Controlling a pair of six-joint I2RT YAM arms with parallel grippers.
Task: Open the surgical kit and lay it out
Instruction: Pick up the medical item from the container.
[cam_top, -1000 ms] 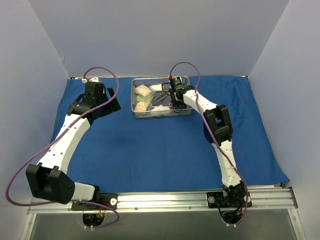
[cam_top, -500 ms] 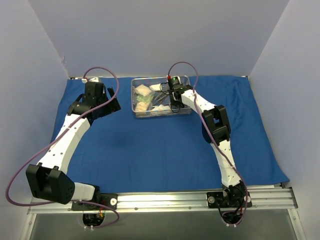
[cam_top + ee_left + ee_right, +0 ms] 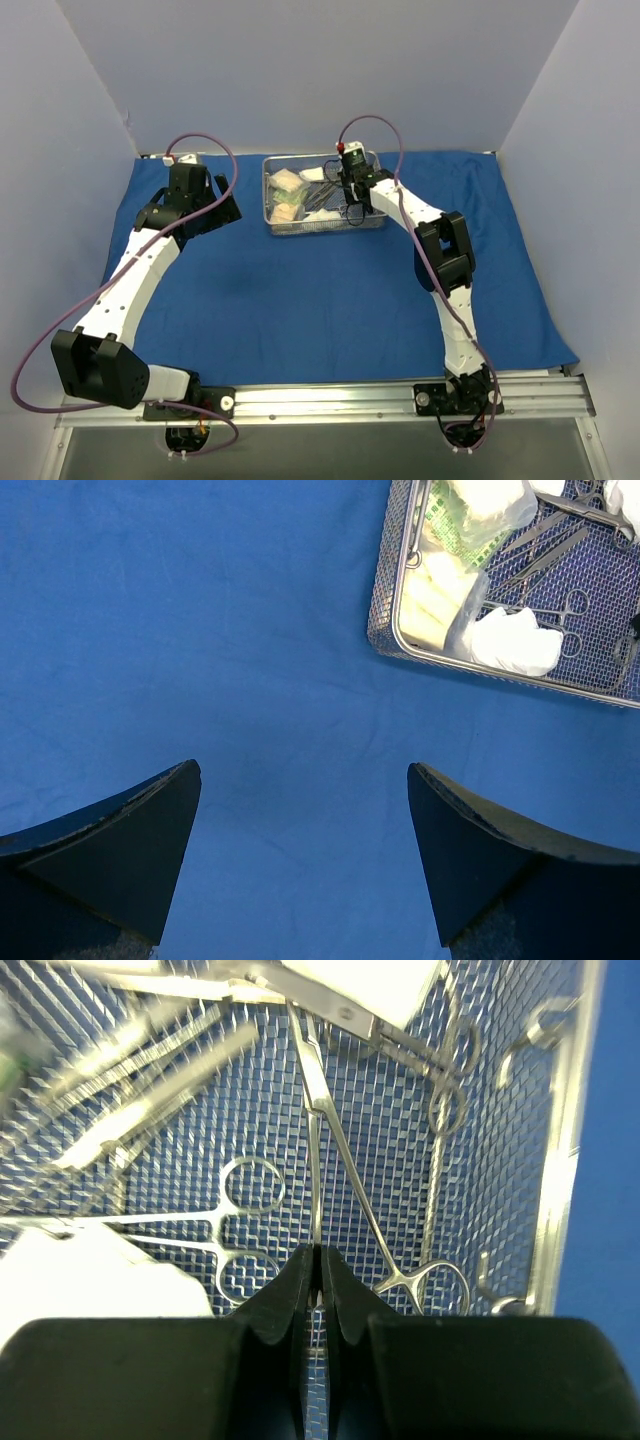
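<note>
Across the tabletop, a broad blue cloth wrap (image 3: 300, 300) lies spread flat, with the two white arms reaching over it from the near edge. At the far middle of the cloth sits a rectangular steel wire-mesh tray (image 3: 266, 195) that holds the kit's contents: white gauze pads (image 3: 515, 640), small clear packets (image 3: 470, 510) and a tangle of slim steel instruments.

Only the right arm is at work. The right gripper (image 3: 320, 1260) is down inside the tray's right half, its dark jaws pressed together on one slender shank of a pair of long steel ring-handled forceps (image 3: 315, 1180). That shank runs straight out from the fingertips, so the tool's long axis lines up with the gripper's reach, its joint and tip lying ahead of the jaws. Its other shank splays off to a finger ring (image 3: 445, 1285) just beside the tray's right wall. A second ring-handled instrument (image 3: 250, 1185) lies near on the mesh to the left.

The left gripper (image 3: 303, 767) hangs over bare cloth with its jaws spread wide, holding nothing, the tray well apart to its right.

By the look of it, the lift out belongs to the right arm. The splayed shank and neighbouring tools could snag the mesh as the forceps rise.
</note>
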